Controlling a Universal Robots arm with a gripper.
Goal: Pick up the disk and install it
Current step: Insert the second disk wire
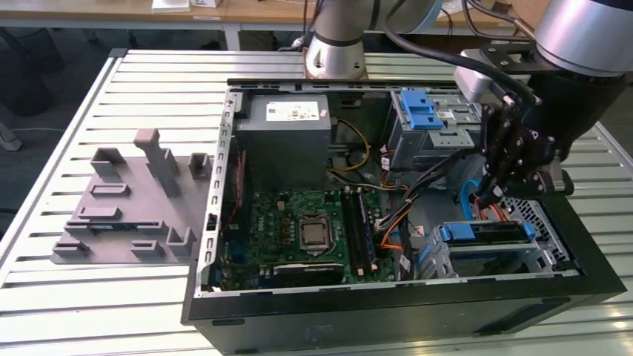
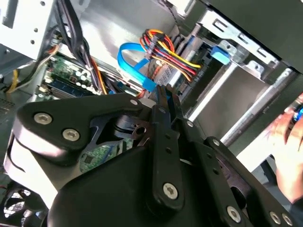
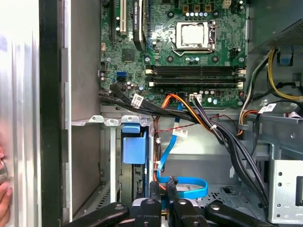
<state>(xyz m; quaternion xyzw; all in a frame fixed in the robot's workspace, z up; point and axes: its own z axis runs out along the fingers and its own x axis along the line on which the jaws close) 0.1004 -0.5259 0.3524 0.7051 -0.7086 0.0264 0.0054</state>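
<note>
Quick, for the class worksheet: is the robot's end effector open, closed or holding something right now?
End effector: holding a blue cable between its fingers.

I see a matt black gripper over the bare grey metal case. The latch is smooth blue plastic; the motherboard is green.

1. I'm working in what looks like a lab or workshop: a slatted metal bench carries an opened computer case.
2. A grey fixture plate with slots and posts lies beside it.
3. Behind stands a wooden desk.
</note>
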